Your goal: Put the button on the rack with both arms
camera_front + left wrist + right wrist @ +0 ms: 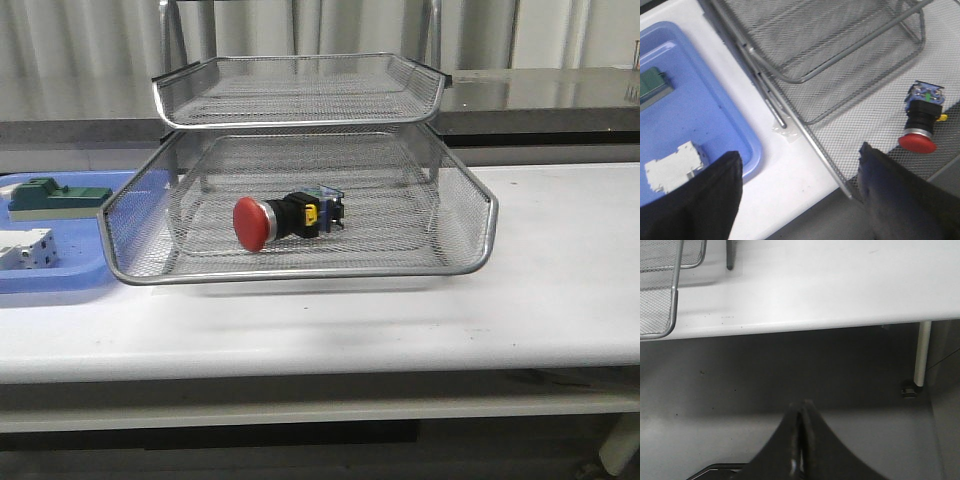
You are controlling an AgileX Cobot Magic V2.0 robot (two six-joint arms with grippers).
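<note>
**Operator:** How far along am I?

**Observer:** By the look of it, you are nearly done. The button point(285, 218) lies on its side in the pulled-out tier of the rack point(300, 272), red cap toward the rack's left side, about mid-tier. Nothing grips it. What seems left is pushing that tier back in, if you want that; I cannot tell whether the task calls for it.

**Operator:** Where are my pincers?

**Observer:** You see neither arm in the front view. Your left pincer point(800, 192) hangs above the table's front edge by the rack's left front corner, its fingers point(697, 200) spread wide apart with nothing between them. Your right pincer point(801, 440) is off past the table's front edge, over the floor, fingers pressed together and empty.

**Operator:** Give me the count.

**Observer:** One button. One rack; you can see two tiers, the upper one pushed back and the extended one beneath, and any third tier does not show. One blue tray point(60, 280) at the table's left edge, holding one green block point(55, 197) and two white pieces point(27, 249). Two pincers, one table point(560, 280).
</note>
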